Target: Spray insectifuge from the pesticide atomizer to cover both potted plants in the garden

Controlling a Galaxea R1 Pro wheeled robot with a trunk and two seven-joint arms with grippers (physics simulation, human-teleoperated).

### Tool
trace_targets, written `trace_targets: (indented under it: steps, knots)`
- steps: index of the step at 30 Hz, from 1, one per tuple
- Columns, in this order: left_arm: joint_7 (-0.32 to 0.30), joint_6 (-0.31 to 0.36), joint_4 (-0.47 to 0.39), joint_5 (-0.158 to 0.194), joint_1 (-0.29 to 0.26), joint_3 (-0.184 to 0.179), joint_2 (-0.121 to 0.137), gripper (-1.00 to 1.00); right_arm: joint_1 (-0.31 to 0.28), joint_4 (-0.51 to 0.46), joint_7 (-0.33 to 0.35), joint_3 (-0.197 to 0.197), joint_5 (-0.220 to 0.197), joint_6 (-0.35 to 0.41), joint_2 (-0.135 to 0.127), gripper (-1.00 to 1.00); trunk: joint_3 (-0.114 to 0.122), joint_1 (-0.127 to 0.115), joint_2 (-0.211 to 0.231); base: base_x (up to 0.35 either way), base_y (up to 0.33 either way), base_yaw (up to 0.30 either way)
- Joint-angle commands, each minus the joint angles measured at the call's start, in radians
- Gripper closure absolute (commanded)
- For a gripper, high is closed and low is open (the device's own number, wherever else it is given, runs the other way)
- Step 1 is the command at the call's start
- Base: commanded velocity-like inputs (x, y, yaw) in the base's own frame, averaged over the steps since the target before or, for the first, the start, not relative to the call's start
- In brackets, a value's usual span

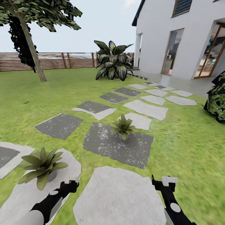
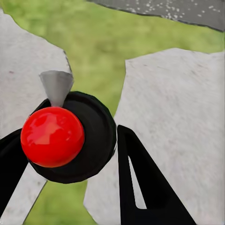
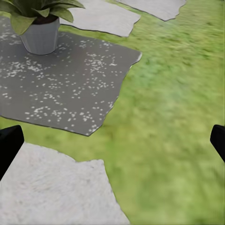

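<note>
Two potted plants stand on stepping stones in the garden lawn (image 1: 72,90). The near potted plant (image 1: 42,164) sits on a pale stone just ahead of my left gripper (image 1: 71,185). The far potted plant (image 1: 124,127) (image 3: 40,28) stands on a dark speckled stone (image 1: 118,145). In the left wrist view my left gripper (image 2: 70,164) is shut on the pesticide atomizer (image 2: 96,136), seen end-on as a dark round body with a pale grey nozzle (image 2: 56,86) and a red ball (image 2: 52,136). My right gripper (image 1: 165,184) (image 3: 112,145) is open and holds nothing.
A big striped broad-leaved plant (image 1: 113,61) stands at the back, with a tree (image 1: 31,43) and a brown slatted fence (image 1: 62,60) to its left. The white house (image 1: 187,37) and a dark bush (image 1: 217,100) are on the right. A pale stone (image 1: 118,197) lies between my arms.
</note>
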Motion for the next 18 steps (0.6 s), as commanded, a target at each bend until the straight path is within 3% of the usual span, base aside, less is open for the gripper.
trace_targets:
  steps: [1,18]
  knots:
    - [-0.001,-0.004,0.001,0.004,0.0,-0.006,0.001,1.0,0.0,0.001,-0.004,0.002,0.001,-0.002,0.0,-1.0,0.002,-0.004,0.007,0.0,0.0,0.0]
    - [-0.001,-0.004,0.002,0.004,0.0,-0.006,0.001,1.0,0.0,0.0,-0.004,0.001,0.001,-0.002,-0.001,-1.0,0.056,-0.069,0.126,0.0,0.0,0.0]
